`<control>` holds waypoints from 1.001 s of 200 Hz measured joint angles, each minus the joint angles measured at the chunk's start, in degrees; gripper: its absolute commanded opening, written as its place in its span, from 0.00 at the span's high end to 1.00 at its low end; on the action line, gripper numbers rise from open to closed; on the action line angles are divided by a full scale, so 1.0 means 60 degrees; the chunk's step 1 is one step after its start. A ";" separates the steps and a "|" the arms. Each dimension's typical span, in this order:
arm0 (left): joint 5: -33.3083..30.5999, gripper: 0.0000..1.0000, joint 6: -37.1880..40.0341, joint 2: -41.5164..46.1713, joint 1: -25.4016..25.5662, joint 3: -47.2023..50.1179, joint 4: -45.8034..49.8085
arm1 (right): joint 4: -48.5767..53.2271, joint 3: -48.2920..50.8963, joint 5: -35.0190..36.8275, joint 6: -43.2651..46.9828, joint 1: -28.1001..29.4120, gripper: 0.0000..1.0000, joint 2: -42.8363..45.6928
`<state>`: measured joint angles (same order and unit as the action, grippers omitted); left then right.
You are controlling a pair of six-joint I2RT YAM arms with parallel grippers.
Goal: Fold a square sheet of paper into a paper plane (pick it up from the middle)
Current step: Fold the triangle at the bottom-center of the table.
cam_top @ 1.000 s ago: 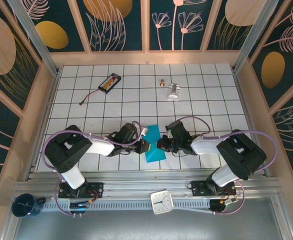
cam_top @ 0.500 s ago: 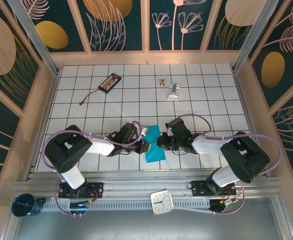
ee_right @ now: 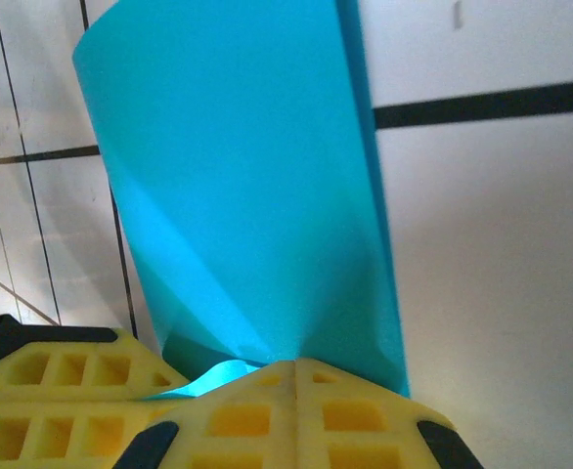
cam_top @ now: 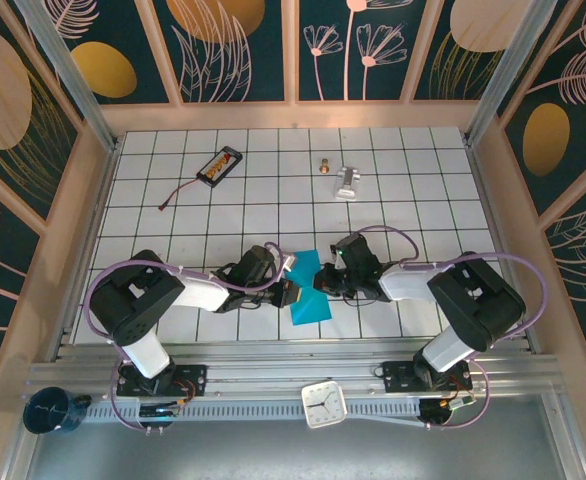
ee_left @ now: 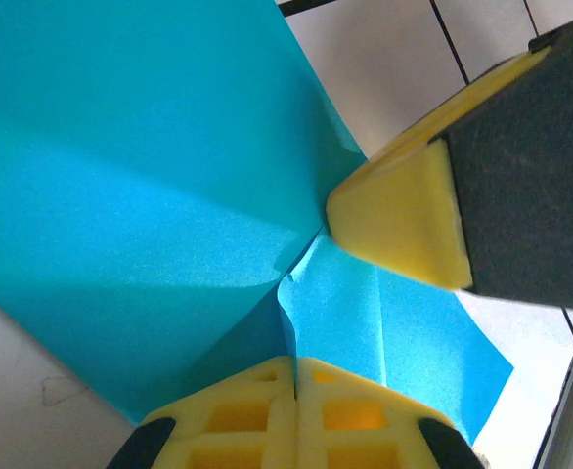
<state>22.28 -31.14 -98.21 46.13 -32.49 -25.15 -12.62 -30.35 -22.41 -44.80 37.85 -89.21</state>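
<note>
Tiles (cam_top: 423, 200), left claw (ee_left: 295, 366), right claw (ee_right: 296, 366) gripping paper (ee_right: 247, 195)

A white grid-tiled table (cam_top: 423, 190) sits inside wood-framed teal wall panels (cam_top: 373, 45) painted with gold and pink plants.

R hand (cam_top: 321, 282) crept slightly up-left; its elbow (cam_top: 473, 296) prob. swung inward.

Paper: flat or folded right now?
Partly folded, not flat. The blue paper shows creases running into the shut left pincer, and it bows away from the right pincer. Finished shape: cannot tell.
</note>
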 measured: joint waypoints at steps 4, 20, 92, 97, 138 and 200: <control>0.0000 1.00 0.0004 0.0000 0.0000 -0.0004 0.0004 | 0.0000 0.0004 0.0000 0.0000 -0.0025 1.00 0.0011; 0.0000 1.00 0.0004 0.0000 0.0000 -0.0011 0.0018 | 0.0000 0.0047 -0.0004 0.0000 -0.0069 1.00 0.0149; 0.0000 1.00 0.0000 -0.0007 0.0000 -0.0018 0.0018 | -0.0299 0.0302 -0.0062 -0.0193 0.0648 1.00 0.0696; 0.0000 1.00 0.0004 -0.0007 0.0000 -0.0018 0.0018 | -0.0353 0.0302 -0.0073 -0.0197 0.0692 1.00 0.0645; 0.0000 1.00 0.0004 -0.0007 0.0000 -0.0022 0.0018 | -0.0448 0.0302 -0.0106 -0.0262 0.0761 1.00 0.0055; -0.0120 0.90 0.0004 0.0120 0.0029 -0.0313 0.0648 | -0.0849 0.0517 -0.0106 -0.0270 0.0743 1.00 0.0051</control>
<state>21.56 -31.11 -97.49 46.30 -34.37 -21.26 -17.72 -27.24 -23.05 -46.41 42.30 -88.90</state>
